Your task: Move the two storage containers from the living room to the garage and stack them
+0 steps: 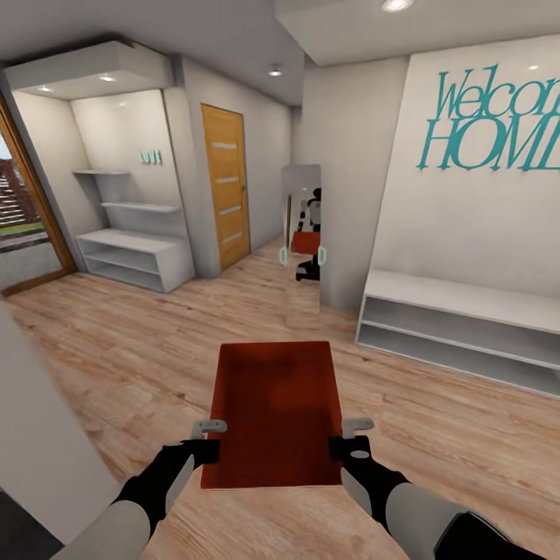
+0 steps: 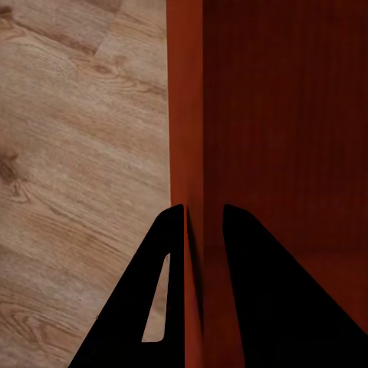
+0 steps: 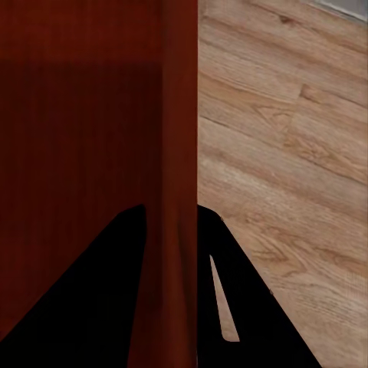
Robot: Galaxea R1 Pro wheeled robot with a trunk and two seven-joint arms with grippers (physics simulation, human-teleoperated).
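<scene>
Orange-red bin is held level above the wood-plank floor, ahead of the robot. Its left wall is pinched by the left gripper and its right wall by the right gripper. A mirror stands ahead.

- I hold one orange-red storage container level in front of me, above a light wood-plank floor.
- My left gripper clamps its left wall; my right gripper clamps its right wall.
- Ahead stands a mirror beside a wooden door.
- Teal lettering marks the white wall, right.
</scene>
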